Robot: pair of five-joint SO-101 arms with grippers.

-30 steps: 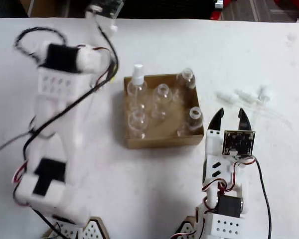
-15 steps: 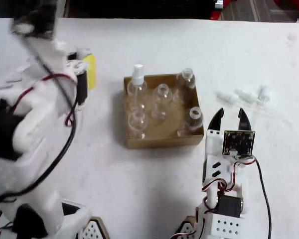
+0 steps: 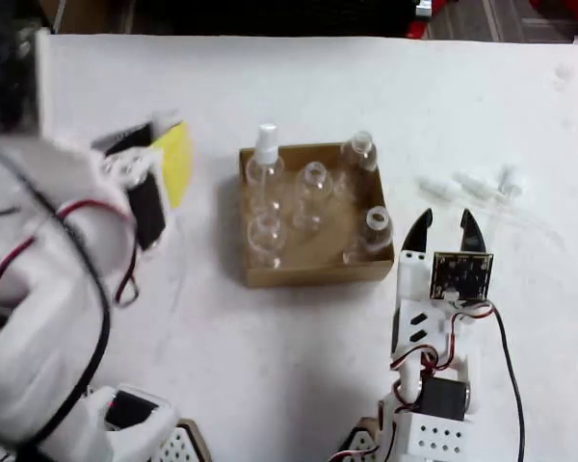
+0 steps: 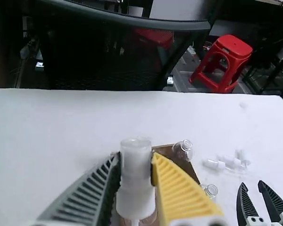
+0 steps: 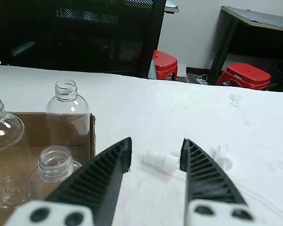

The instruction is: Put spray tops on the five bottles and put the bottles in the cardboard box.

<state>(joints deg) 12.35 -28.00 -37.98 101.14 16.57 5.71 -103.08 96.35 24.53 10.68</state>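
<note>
The cardboard box point(image 3: 308, 272) holds several clear bottles. One at its back left corner wears a white spray top point(image 3: 267, 141); the others, such as the bottle point(image 3: 313, 181), are uncapped. In the left wrist view another spray top point(image 4: 134, 183) shows between the grey and yellow fingers of my left gripper point(image 4: 134, 160), which is closed on it. From above, its yellow finger point(image 3: 176, 159) is left of the box, apart from the bottle. My right gripper point(image 3: 445, 219) point(image 5: 155, 146) stands open and empty just right of the box, pointing at loose spray tops point(image 3: 474, 183) point(image 5: 162, 161).
The loose spray tops point(image 4: 218, 164) lie in a row on the white table point(image 3: 299, 87), right of the box. The big left arm point(image 3: 48, 289) covers the table's left side. Chairs and red stools point(image 4: 221, 61) stand beyond the far edge.
The left arm has swung left, a little away from the left side of the box. The right arm, the box and the bottles have not moved.
</note>
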